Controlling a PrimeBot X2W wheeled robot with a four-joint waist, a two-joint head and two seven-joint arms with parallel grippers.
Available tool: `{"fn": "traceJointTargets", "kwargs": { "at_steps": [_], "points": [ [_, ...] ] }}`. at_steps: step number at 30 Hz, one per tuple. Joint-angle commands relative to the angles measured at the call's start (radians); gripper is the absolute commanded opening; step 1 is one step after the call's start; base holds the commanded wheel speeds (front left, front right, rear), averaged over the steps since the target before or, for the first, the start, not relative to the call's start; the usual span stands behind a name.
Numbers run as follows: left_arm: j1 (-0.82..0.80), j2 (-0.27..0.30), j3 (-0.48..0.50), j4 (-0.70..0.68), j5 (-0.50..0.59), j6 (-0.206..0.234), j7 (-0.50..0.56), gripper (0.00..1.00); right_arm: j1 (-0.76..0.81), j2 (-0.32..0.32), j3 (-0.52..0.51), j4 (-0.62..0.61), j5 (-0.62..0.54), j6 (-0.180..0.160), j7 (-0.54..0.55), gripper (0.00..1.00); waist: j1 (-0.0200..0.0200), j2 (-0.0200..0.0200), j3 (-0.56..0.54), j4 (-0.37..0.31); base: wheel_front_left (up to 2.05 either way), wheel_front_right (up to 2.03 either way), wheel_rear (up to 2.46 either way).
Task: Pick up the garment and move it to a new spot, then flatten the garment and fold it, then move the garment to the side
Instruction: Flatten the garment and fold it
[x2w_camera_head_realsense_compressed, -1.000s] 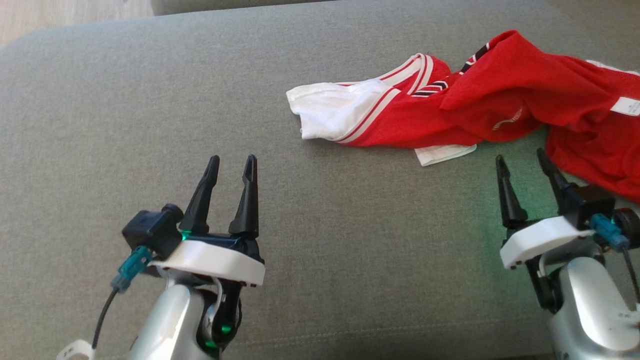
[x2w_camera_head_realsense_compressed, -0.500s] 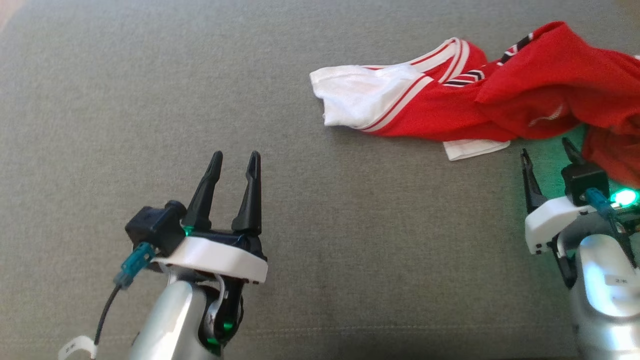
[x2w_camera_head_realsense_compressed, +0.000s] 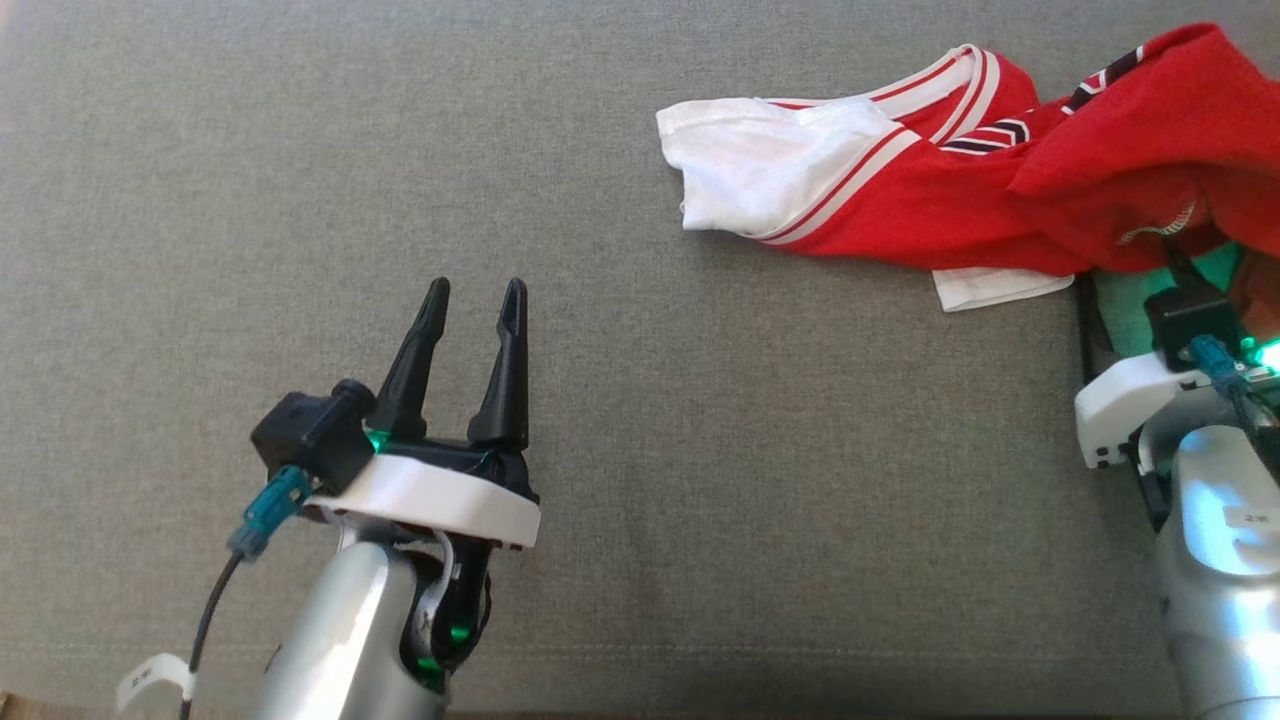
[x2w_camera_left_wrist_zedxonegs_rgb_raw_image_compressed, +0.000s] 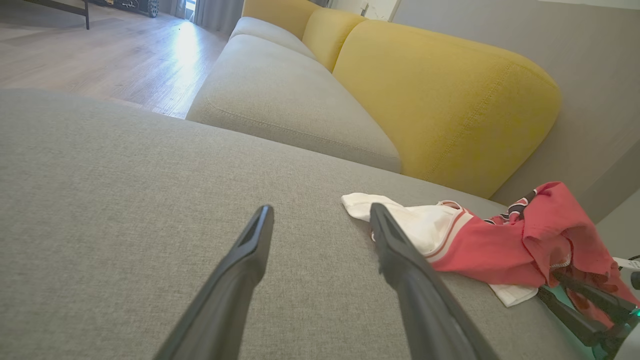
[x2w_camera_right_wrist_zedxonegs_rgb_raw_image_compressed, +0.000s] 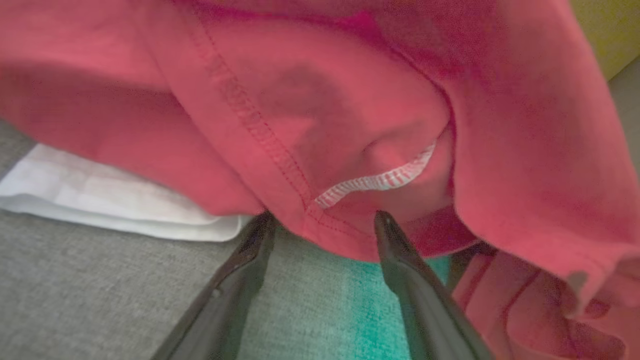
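Both sitting spread wide, pinching nothing | left claw (x2w_camera_head_realsense_compressed: 477, 287) hovering over grey sofa cushion (x2w_camera_head_realsense_compressed: 700, 450) | right claw (x2w_camera_right_wrist_zedxonegs_rgb_raw_image_compressed: 324, 216) resting its tips right at hem of crumpled red garment (x2w_camera_head_realsense_compressed: 900, 215)

Grey seat cushion (x2w_camera_head_realsense_compressed: 700, 450): bare fabric at left and centre, with open passage all round the left gripper (x2w_camera_head_realsense_compressed: 476, 287).
Obstacle: crumpled red-and-white garment (x2w_camera_head_realsense_compressed: 930, 210) at far right, its hem overhanging the right gripper (x2w_camera_right_wrist_zedxonegs_rgb_raw_image_compressed: 324, 217) tips.
Yellow backrest (x2w_camera_left_wrist_zedxonegs_rgb_raw_image_compressed: 440, 95) bounds the far side.
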Motion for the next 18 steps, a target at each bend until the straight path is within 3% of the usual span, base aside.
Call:
{"fn": "traceJointTargets", "kwargs": {
  "at_steps": [1,4,5,6,7,8,18],
  "points": [
    [-0.041,0.008,0.023,-0.036,0.012,-0.002,-0.005,1.00,-0.020,0.003,0.010,-0.017,-0.014,-0.001,-0.018,1.00,0.0000,0.0000,0.003,0.000,0.00,0.00,0.00],
    [-0.045,0.008,0.022,-0.035,0.011,0.000,-0.005,1.00,-0.033,0.012,-0.007,-0.007,-0.029,-0.001,-0.029,1.00,0.0000,0.0000,0.006,-0.001,0.00,0.00,0.00],
    [-0.046,0.008,0.021,-0.034,0.011,0.001,-0.005,1.00,-0.036,0.016,-0.011,-0.003,-0.032,-0.001,-0.032,0.96,0.0000,0.0000,0.007,-0.001,0.00,0.00,0.00],
    [-0.046,0.008,0.020,-0.033,0.011,0.001,-0.005,1.00,-0.039,0.019,-0.014,0.000,-0.034,-0.001,-0.035,0.49,0.0000,0.0000,0.007,-0.001,0.00,0.00,0.00],
    [-0.047,0.008,0.020,-0.032,0.011,0.001,-0.005,1.00,-0.041,0.021,-0.017,0.004,-0.036,-0.001,-0.038,0.20,0.0000,0.0000,0.008,-0.001,0.00,0.00,0.00],
    [-0.047,0.008,0.019,-0.031,0.011,0.001,-0.005,1.00,-0.044,0.023,-0.019,0.006,-0.039,-0.001,-0.040,0.00,0.0000,0.0000,0.007,-0.002,0.00,0.00,0.00],
    [-0.042,0.008,0.025,-0.017,0.011,0.003,-0.005,1.00,-0.038,0.039,-0.019,-0.001,-0.042,-0.001,-0.048,0.00,0.0000,0.0000,-0.020,-0.015,0.00,0.00,0.00]
  ]
}}
